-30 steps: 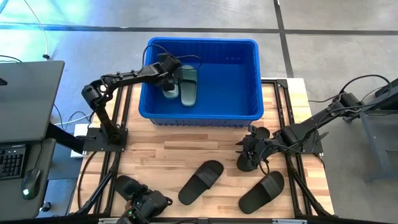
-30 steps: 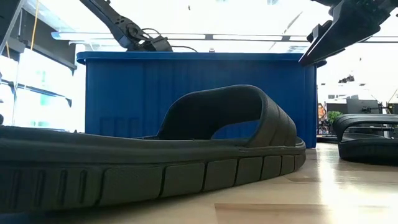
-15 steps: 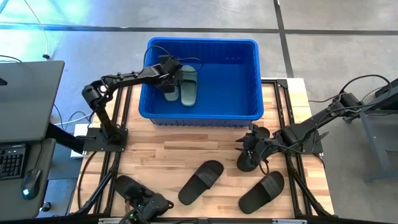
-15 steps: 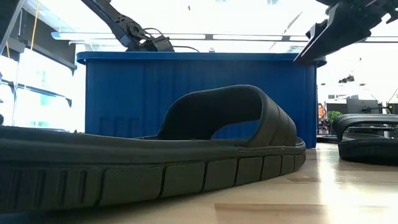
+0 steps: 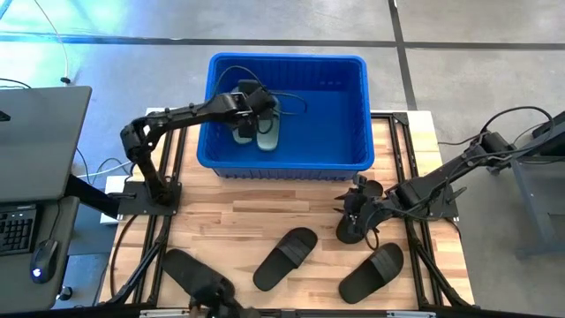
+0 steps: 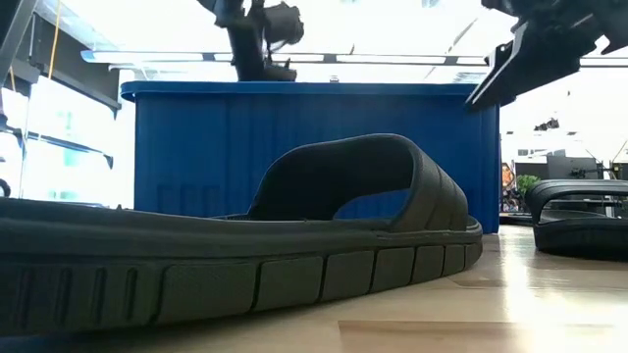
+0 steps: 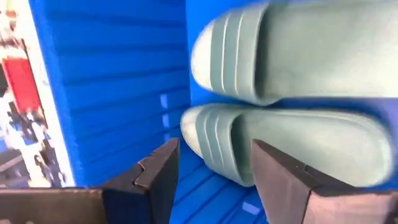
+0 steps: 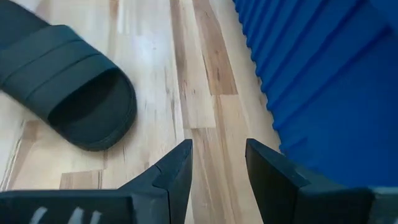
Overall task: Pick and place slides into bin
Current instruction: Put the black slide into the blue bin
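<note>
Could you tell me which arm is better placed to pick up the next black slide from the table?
Probably the right: its open claw hovers over the table beside a black slide, while the left claw is over the bin.

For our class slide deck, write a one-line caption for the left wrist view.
Open left gripper hovering inside the blue bin, above two green sandals lying side by side.
</note>
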You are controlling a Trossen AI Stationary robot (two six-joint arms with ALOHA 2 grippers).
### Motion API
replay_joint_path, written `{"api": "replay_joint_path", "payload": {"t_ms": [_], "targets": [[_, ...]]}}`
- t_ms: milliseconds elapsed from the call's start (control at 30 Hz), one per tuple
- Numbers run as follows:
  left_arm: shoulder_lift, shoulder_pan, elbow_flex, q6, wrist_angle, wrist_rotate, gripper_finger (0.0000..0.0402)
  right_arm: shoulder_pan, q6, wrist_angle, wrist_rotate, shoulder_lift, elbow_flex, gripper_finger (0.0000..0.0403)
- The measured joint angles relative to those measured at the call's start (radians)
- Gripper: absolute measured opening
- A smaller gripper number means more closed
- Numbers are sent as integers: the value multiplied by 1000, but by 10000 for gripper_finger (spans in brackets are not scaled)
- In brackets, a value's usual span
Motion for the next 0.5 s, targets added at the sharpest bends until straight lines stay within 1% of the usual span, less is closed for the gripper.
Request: {"api": "replay_joint_path", "payload": {"t_ms": [133, 233, 300, 433, 500], "targets": [[0, -79, 122, -1, -119, -2, 166, 29, 85, -4, -40, 76, 0, 139], [0, -134, 209, -24, -155, -5, 156, 62, 85, -5, -101, 135, 0, 139], [0, -167, 256, -40, -165, -5, 150, 86, 88, -4, -123, 170, 0, 139], [0, -225, 315, -43, -172, -5, 139, 136, 160, -4, -125, 224, 0, 139], [0, -248, 329, -41, -179, -5, 134, 160, 166, -15, -125, 241, 1, 139]]}}
